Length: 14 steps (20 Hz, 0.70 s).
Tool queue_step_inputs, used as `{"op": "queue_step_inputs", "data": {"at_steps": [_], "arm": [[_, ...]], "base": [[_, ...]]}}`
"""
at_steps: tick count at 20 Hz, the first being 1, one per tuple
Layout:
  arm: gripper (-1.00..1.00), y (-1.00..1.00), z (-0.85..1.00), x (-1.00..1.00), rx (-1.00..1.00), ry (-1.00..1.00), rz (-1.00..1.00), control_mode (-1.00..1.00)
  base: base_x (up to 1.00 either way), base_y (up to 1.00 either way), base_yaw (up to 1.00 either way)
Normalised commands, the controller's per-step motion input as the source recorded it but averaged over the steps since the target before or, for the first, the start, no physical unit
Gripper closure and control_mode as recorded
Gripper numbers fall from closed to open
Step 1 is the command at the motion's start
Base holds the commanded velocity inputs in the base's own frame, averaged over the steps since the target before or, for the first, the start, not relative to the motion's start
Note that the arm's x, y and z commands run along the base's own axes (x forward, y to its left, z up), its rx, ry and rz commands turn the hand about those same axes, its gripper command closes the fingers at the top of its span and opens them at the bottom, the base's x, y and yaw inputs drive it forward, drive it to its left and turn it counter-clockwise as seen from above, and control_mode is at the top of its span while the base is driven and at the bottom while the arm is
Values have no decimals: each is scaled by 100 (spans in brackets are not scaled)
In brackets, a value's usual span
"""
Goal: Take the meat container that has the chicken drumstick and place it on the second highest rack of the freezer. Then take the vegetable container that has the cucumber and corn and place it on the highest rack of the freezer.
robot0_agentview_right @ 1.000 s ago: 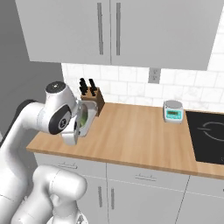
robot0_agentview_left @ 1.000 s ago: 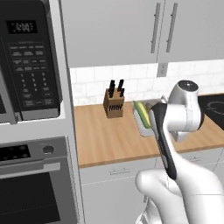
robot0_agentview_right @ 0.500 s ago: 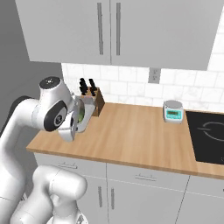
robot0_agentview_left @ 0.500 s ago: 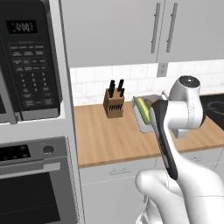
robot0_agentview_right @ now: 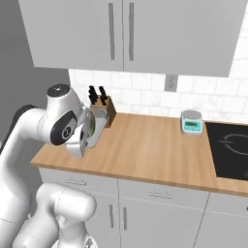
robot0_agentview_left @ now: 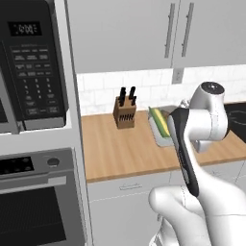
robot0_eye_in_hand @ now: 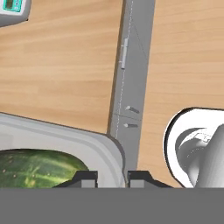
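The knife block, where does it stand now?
In the left base view the knife block stands at the back of the wooden counter, by the tiled wall, left of the vegetable container. In the right base view it is just behind the arm.

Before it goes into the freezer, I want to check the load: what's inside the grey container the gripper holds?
The container holds a green cucumber and a yellow corn cob side by side. The arm covers part of it, so anything else there cannot be seen.
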Motion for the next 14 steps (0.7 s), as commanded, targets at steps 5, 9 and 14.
{"op": "queue_step_inputs", "data": {"at_steps": [5,9,14], "arm": [[100,0,0,0,0,0,0,100],[100,0,0,0,0,0,0,100],[100,0,0,0,0,0,0,100]], "base": [[-95,-55,11],[-59,-95,24],[-12,-86,55]]}}
